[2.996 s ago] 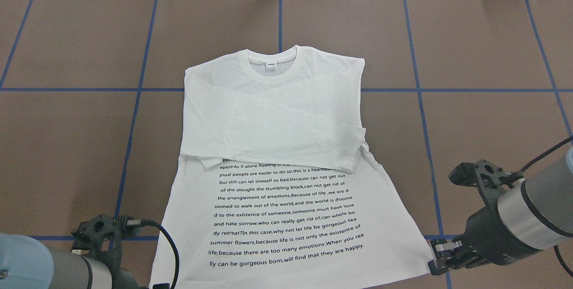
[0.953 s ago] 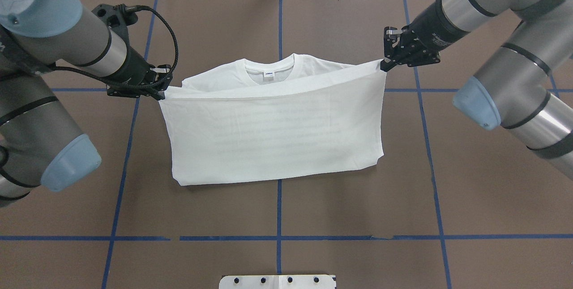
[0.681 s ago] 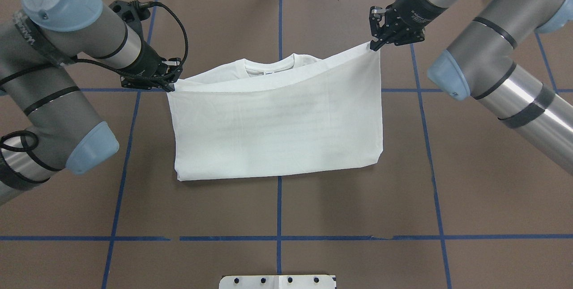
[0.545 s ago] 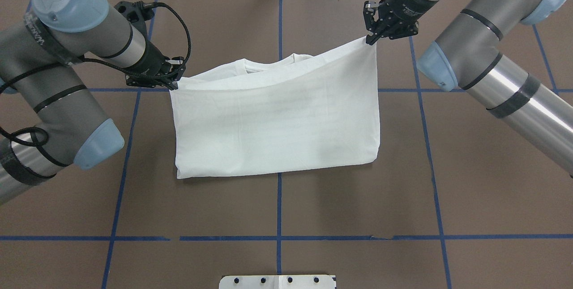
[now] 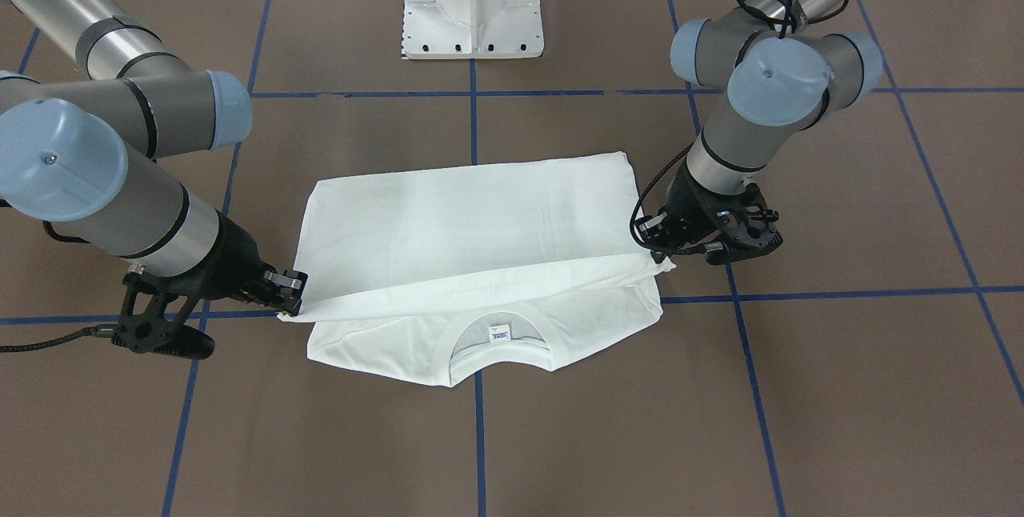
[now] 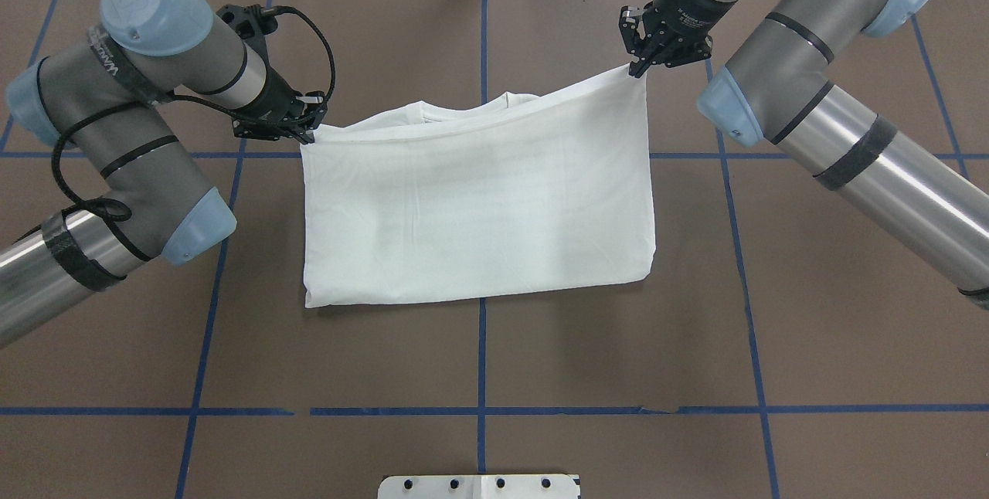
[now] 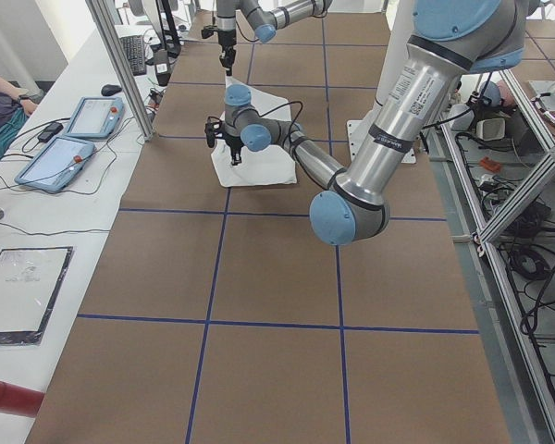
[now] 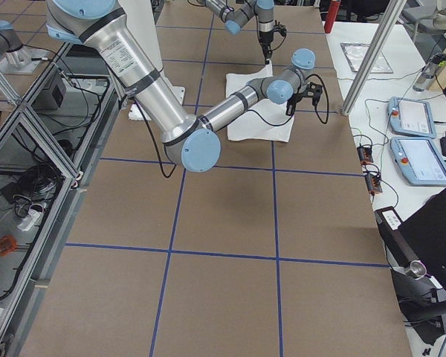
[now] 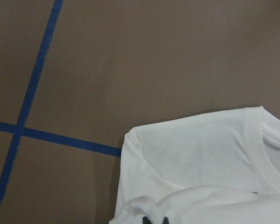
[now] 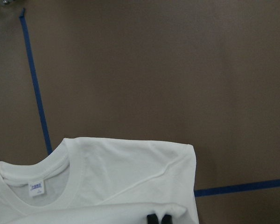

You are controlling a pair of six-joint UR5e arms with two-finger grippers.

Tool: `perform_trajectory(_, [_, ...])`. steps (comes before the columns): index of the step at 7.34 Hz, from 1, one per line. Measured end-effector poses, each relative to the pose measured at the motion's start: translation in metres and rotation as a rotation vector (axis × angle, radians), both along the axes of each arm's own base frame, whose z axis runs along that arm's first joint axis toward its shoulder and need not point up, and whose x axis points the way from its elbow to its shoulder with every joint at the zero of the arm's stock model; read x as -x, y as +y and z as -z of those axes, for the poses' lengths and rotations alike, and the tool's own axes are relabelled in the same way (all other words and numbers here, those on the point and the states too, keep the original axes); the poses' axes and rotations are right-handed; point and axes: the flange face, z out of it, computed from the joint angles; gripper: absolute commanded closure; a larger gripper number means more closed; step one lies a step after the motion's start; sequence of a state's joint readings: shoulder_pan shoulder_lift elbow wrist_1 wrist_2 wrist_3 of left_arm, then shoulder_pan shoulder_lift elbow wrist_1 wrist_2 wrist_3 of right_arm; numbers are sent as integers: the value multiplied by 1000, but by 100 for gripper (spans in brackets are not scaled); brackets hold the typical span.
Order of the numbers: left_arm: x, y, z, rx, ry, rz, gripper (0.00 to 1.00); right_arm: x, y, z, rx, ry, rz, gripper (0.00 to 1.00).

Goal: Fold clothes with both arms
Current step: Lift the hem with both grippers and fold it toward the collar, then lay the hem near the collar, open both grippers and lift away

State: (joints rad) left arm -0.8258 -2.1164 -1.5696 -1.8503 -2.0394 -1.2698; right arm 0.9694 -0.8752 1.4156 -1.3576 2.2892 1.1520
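- While both grippers hold its upper layer, the white long-sleeved cotton T-shirt [image 6: 479,213] lies folded in half at the table's middle. I see only the shoulders, ribbed round collar [image 5: 500,350] and small neck label [image 5: 500,333] of the lower layer; the rest is covered.
- Left black pincer gripper [image 6: 309,134]: clamped on the upper layer's left corner, low over the shoulder.
- Right black pincer gripper [image 6: 635,70]: pinched on the right corner, held higher, so that edge slopes.
- Wrist views: fingertips [image 9: 146,220] cut off at the bottom edge, just dark tips against cloth. I can't judge the grip from there.
- Side views: shirt small, partly behind the near arm.
- Around: brown table cover with blue tape grid [image 6: 773,290], white pedestal base [image 5: 472,5], pale handheld control tablets [image 7: 60,159] on the side bench.
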Motion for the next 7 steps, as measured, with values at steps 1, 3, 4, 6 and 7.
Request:
perform_trajectory(1, [0, -12, -5, 4, -5, 11, 100, 5, 0, -4, 0, 12, 0, 100])
perform_trajectory(3, [0, -28, -16, 9, -17, 32, 100, 17, 4, -9, -4, 30, 3, 100])
perform_trajectory(4, [-1, -35, -22, 6, -25, 44, 100, 22, 7, -11, -6, 36, 5, 100])
perform_trajectory(6, [-4, -40, -26, 2, -26, 53, 100, 27, 9, -15, -7, 48, 5, 100])
perform_trajectory(7, [-4, -41, -25, 1, -24, 55, 100, 27, 8, -15, -13, 48, 0, 100])
